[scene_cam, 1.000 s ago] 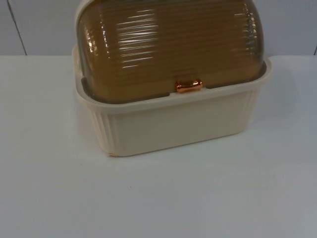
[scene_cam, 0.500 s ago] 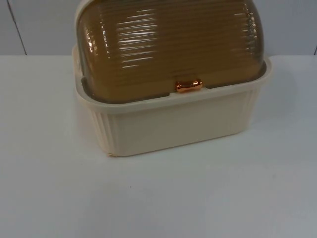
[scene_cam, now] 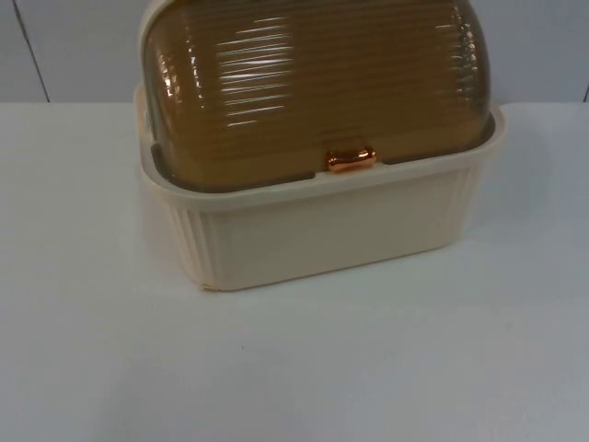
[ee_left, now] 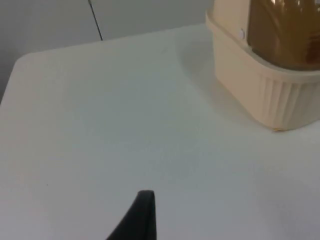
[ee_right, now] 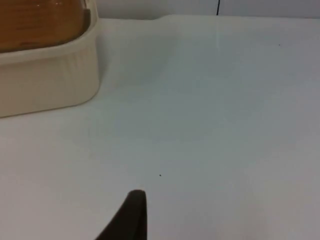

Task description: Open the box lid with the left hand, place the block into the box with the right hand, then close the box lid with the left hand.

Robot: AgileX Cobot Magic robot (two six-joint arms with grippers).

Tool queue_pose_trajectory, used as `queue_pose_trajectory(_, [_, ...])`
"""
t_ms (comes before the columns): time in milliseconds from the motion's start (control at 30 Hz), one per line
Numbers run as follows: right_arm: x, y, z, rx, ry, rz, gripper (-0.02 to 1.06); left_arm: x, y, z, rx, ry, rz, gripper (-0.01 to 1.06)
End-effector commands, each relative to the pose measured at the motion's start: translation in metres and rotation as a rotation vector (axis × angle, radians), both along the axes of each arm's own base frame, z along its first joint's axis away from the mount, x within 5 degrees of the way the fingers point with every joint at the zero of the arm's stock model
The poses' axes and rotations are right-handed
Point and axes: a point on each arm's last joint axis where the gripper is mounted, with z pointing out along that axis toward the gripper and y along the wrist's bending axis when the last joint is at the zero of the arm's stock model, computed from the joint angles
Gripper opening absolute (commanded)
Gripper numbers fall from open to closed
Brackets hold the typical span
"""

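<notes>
Lid [scene_cam: 313, 87] on box [scene_cam: 322, 230] stayed shut, nothing moved; we couldn't tell either hand's state, both waiting over desk [scene_cam: 294, 368].

White table [scene_cam: 386, 368] spreads wide and bare-surfaced; grey partition wall [scene_cam: 83, 46] stands along its far edge.

left end effector [ee_left: 142, 220], right end effector [ee_right: 131, 217]: black, tapered fingertip

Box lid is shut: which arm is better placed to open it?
Left, probably. The lid is closed, and the left gripper faces the box's side, like the right gripper; neither touches it.
</notes>
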Motion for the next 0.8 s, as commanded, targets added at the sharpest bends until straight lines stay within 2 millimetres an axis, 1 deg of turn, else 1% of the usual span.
queue_pose_trajectory(0, [0.0009, -0.0006, -0.0013, -0.003, -0.003, -0.003, 1.04, 0.0004, 0.0004, -0.0032, -0.004, 0.015, 0.002, 1.05])
queue_pose_trajectory(600, [0.0009, -0.0007, -0.0013, 0.008, -0.003, -0.01, 1.04, 0.0009, 0.0006, -0.0053, -0.001, 0.026, 0.004, 1.05])
queue_pose_trajectory(767, [0.0009, -0.0002, -0.0012, 0.017, -0.004, -0.008, 1.04, 0.0009, 0.0003, -0.0052, -0.034, 0.029, 0.016, 1.05])
